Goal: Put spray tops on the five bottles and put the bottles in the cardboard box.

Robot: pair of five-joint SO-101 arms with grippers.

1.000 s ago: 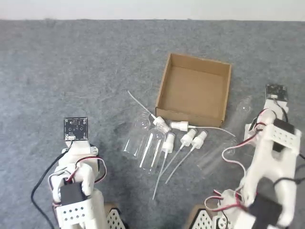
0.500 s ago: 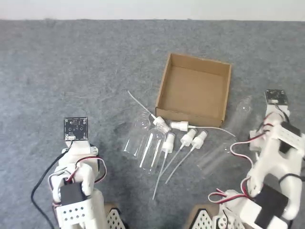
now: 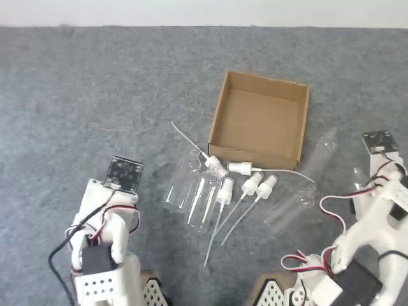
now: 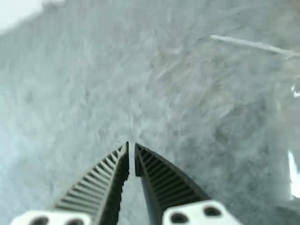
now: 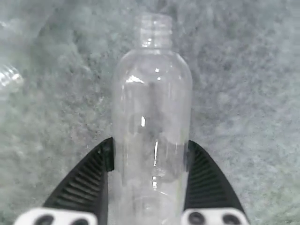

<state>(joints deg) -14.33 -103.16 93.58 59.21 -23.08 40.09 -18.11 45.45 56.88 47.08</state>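
Observation:
A clear open-necked bottle (image 5: 152, 93) lies lengthwise between the fingers of my right gripper (image 5: 149, 147), which is shut on its lower body just above the grey carpet. My left gripper (image 4: 131, 146) is shut and holds nothing, hovering over bare carpet left of the pile. The cardboard box (image 3: 220, 108) stands open at the middle back. In front of it lie several white spray tops (image 3: 224, 189) with long dip tubes. Clear bottles lie among them (image 3: 182, 172), one beside the box (image 3: 322, 150) and one further forward (image 3: 290, 207).
The grey carpet (image 3: 95, 83) covers the whole table. The left arm (image 3: 105, 217) stands at the front left and the right arm (image 3: 376, 217) at the front right. A thin dip tube (image 4: 253, 44) crosses the carpet beyond the left gripper.
The right arm has drawn back to the right, away from the pile. The left arm's wrist has swung forward and to the right.

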